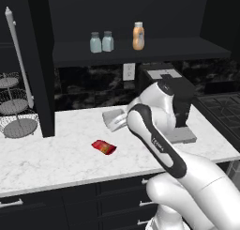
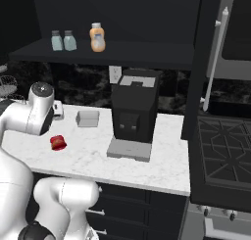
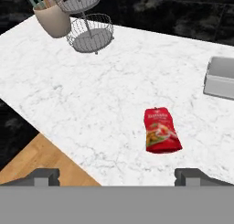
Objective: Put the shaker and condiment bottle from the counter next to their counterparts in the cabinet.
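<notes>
The red condiment bottle [image 1: 104, 147] [image 2: 58, 142] [image 3: 161, 130] lies flat on the white marble counter [image 1: 56, 154] [image 3: 91, 104], label up. My gripper [image 3: 118, 176] hovers above the counter's front edge, open and empty, and the bottle lies a little ahead of its right fingertip [image 3: 192, 174]. On the black cabinet shelf [image 1: 159, 48] [image 2: 142, 55] two alike pale shakers [image 1: 95, 42] [image 1: 108, 41] [image 2: 63, 40] stand side by side. I cannot tell which one is the task's shaker. The orange bottle with a white cap [image 1: 138, 35] [image 2: 97, 37] stands to their right.
A black coffee machine [image 1: 168, 90] [image 2: 133, 111] stands at the counter's right, with a grey box [image 2: 87, 119] [image 3: 221, 77] beside it. A tiered wire basket [image 1: 16, 116] [image 3: 89, 33] and a beige utensil pot [image 3: 52, 19] sit far left. A stove [image 2: 225, 146] lies right.
</notes>
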Controlling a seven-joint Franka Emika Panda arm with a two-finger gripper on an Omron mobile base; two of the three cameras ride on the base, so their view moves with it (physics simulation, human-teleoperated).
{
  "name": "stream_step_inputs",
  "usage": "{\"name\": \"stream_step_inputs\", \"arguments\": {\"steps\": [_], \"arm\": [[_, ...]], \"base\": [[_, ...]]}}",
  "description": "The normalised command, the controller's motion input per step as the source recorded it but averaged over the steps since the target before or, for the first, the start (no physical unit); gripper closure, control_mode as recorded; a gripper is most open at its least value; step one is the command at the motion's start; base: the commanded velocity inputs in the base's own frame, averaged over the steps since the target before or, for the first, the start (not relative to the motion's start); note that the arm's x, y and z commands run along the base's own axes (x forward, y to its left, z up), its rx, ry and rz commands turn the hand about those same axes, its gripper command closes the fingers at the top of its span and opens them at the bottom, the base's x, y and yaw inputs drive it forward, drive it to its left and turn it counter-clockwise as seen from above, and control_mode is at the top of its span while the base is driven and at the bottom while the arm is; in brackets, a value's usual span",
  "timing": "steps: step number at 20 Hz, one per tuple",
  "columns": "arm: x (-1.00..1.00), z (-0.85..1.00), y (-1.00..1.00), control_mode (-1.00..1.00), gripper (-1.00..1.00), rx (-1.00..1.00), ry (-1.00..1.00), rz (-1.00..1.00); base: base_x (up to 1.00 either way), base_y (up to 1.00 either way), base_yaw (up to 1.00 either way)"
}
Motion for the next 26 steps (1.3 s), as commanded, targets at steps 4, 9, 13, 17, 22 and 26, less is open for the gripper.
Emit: {"name": "stream_step_inputs", "arguments": {"steps": [4, 9, 13, 17, 22, 26], "arm": [[0.2, -0.33, 0.25, -1.0, -1.0, -0.03, 0.03, 0.11], [0.21, -0.45, 0.11, -1.0, -1.0, -0.23, 0.11, 0.02], [0.23, -0.33, 0.01, -1.0, -1.0, -0.28, 0.1, 0.0], [0.17, -0.32, 0.07, -1.0, -1.0, -0.01, 0.0, 0.0], [0.1, -0.61, 0.01, -1.0, -1.0, 0.0, -0.03, 0.03], [0.22, -0.76, 0.0, -1.0, -1.0, 0.0, -0.14, 0.07]], "base": [[0.0, 0.0, 0.0], [0.0, 0.0, 0.0], [0.0, 0.0, 0.0], [0.0, 0.0, 0.0], [0.0, 0.0, 0.0], [0.0, 0.0, 0.0]]}}
